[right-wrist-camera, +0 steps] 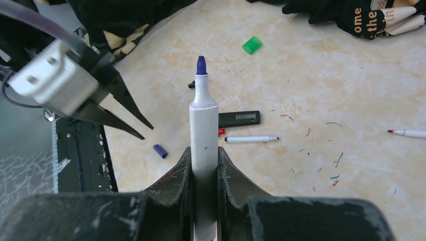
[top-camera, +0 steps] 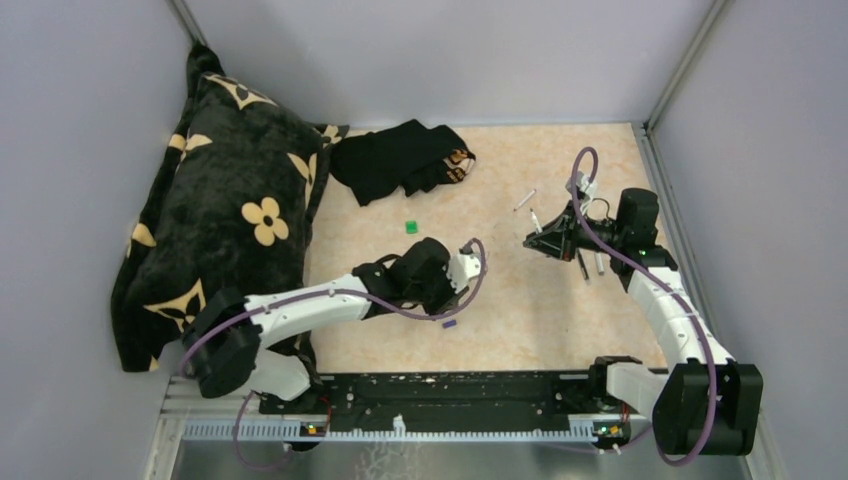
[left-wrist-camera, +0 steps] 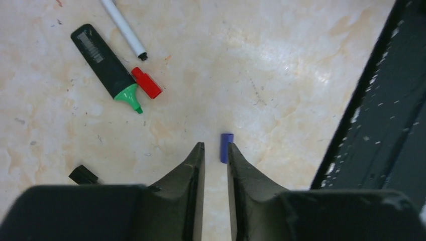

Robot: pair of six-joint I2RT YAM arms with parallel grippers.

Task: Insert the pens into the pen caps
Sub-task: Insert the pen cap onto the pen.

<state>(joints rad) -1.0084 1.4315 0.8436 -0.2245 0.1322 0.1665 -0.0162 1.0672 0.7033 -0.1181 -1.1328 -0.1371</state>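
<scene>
Right claw [right-wrist-camera: 204, 150] clenches a white pen [right-wrist-camera: 203, 120] with a purple tip; left claw [left-wrist-camera: 215, 145] is parted, empty. Cloth [right-wrist-camera: 346, 12] reads "ome the".

A large black cushion [top-camera: 235, 215] with yellow flower shapes lies on the beige bench [top-camera: 520, 310], against the left wall; just right of the cushion's far end sits a crumpled black cloth [top-camera: 400, 160] with pale lettering; a black rail [top-camera: 450, 390] runs rightward from the cushion's near corner; small coloured ink marks [right-wrist-camera: 332, 123] fleck the bench.
</scene>
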